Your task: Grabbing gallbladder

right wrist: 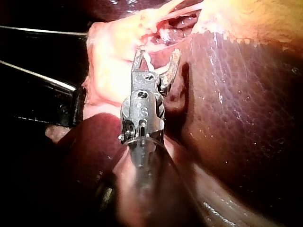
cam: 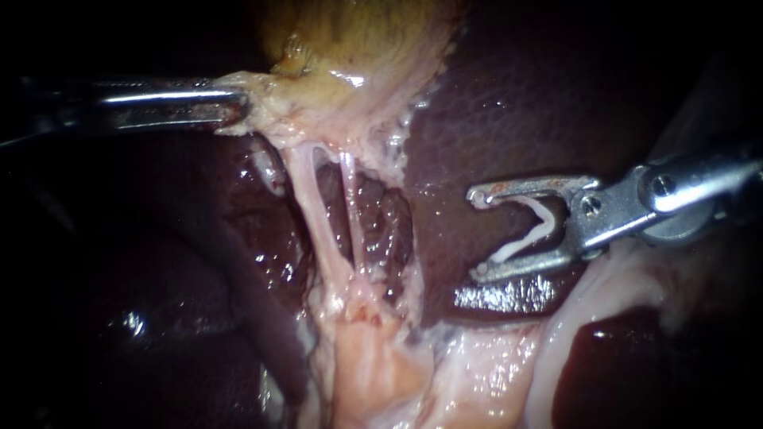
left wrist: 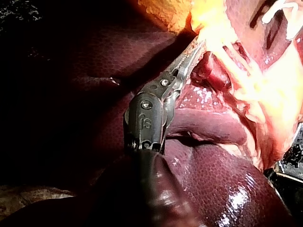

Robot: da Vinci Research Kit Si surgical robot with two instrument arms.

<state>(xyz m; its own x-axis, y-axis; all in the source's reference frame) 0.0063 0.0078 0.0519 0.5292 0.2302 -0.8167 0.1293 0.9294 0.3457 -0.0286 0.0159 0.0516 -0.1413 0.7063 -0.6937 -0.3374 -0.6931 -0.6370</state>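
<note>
1. The gallbladder (cam: 358, 36) sits far centre, yellowish and mostly cut off. Its long axis looks near-far, with the narrow end pointing near into two pale tubes (cam: 306, 199).
2. The left instrument (cam: 238, 103) is clamped on its pale left edge.
3. The right instrument (cam: 478, 232) is off to the right over the liver (cam: 509, 103), jaws spread around a white clip (cam: 547, 229) they're holding.

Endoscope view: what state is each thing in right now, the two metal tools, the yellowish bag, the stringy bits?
gallbladder: gripped at its pale edge.
left instrument: jaws shut on the gallbladder.
right instrument: jaws spread wide, holding the white clip, apart from the tubes.
white clip: open, on no tube.
tubes: stretched taut, no clips on them.
liver: wet, not gripped.
</note>
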